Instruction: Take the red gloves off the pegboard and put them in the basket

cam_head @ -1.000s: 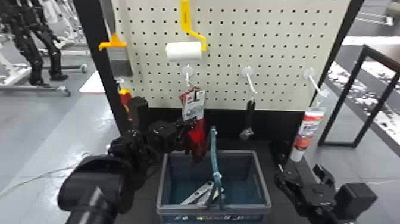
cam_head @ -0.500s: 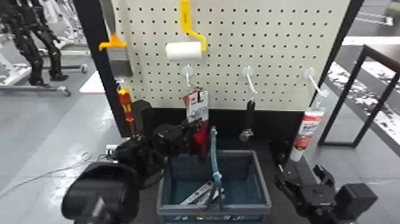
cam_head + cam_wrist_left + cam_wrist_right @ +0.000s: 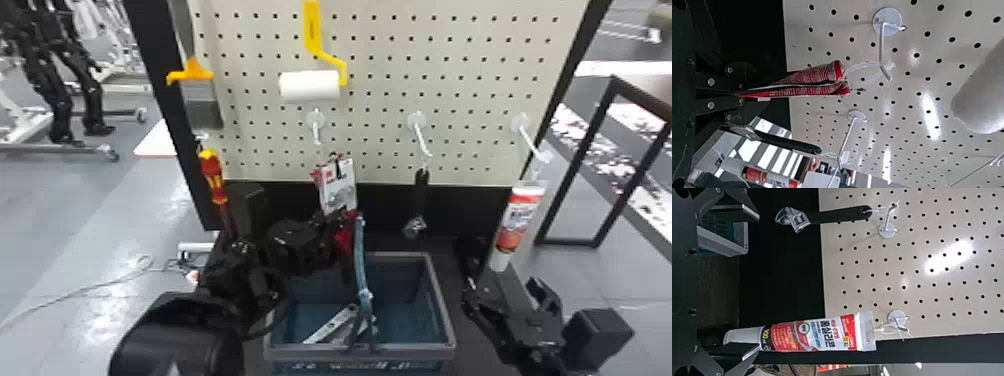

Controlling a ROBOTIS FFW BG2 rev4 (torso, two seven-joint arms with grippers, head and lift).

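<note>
Red gloves (image 3: 809,80), centre of the head view: pinched in left gripper (image 3: 741,93), hung by clear loop (image 3: 864,65) on hook (image 3: 882,47). Risk: loop may be snagged or torn if hook's tip is not cleared. Right gripper (image 3: 758,282), lower right: fingers parted wide.

Pretty sure I'm in a robotics lab, tbh: black robot legs (image 3: 59,105) by a wheeled stand (image 3: 55,149) past the pegboard's (image 3: 442,65) left edge. Kinda workshop-y too, with a paint roller (image 3: 310,85) up top and a wrench (image 3: 421,190) hanging at its bottom edge.
</note>
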